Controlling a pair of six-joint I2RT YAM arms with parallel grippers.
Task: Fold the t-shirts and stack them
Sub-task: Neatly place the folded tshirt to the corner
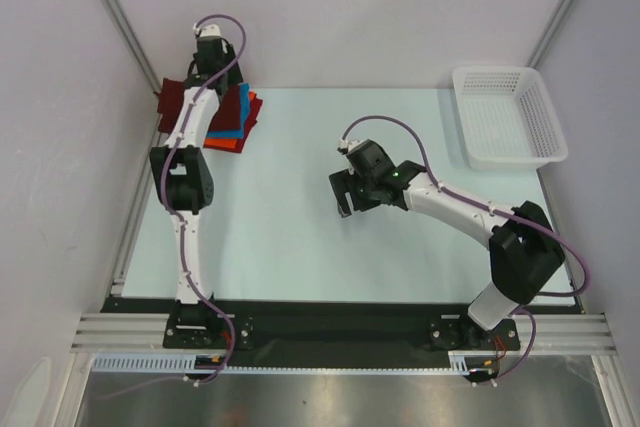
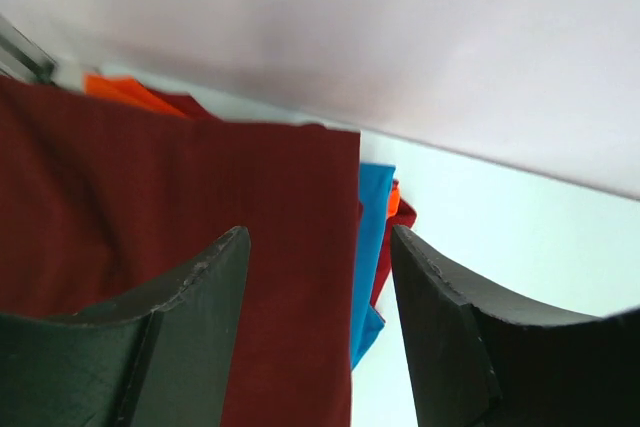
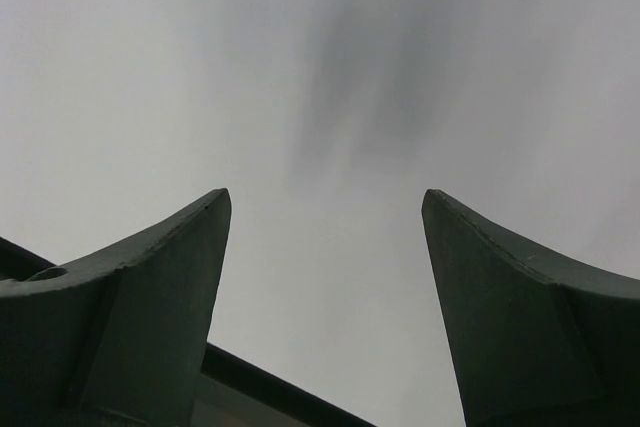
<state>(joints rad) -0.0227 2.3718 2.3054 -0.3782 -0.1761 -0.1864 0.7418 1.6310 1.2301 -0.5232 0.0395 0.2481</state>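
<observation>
Overhead and wrist views of the two-arm station. The pale green table (image 1: pixel 300 237) fills the enclosure between white walls (image 1: pixel 330 7).

The left arm (image 1: pixel 185 182) reaches straight out to the far-left corner. The right arm (image 1: pixel 470 212) bends inward from the near right, so that its wrist hangs over the bare middle of the table.

A white plastic mesh basket (image 1: pixel 512 160) stands at the far-right corner, well apart from both arms.

The t-shirts lie in one pile at the far-left corner, under the left wrist:
- The maroon t-shirt (image 1: pixel 172 102) (image 2: pixel 180 207) lies uppermost and flat, and reaches the table's left edge.
- The blue t-shirt (image 1: pixel 232 117) (image 2: pixel 372 237) shows beneath it on the right side.
- The orange-red t-shirt (image 1: pixel 253 107) (image 2: pixel 120 89) peeps out at the edges of the pile.

The left gripper (image 2: pixel 320 232) is hidden by its own arm from overhead. In its wrist view it hovers over the maroon shirt's right edge. Its dark fingers (image 2: pixel 200 297) are spread, and the cloth seen between them is not pinched.

The right gripper (image 1: pixel 343 202) (image 3: pixel 325 197) has its fingers (image 3: pixel 160 287) spread wide, with only blank pale surface between them.
</observation>
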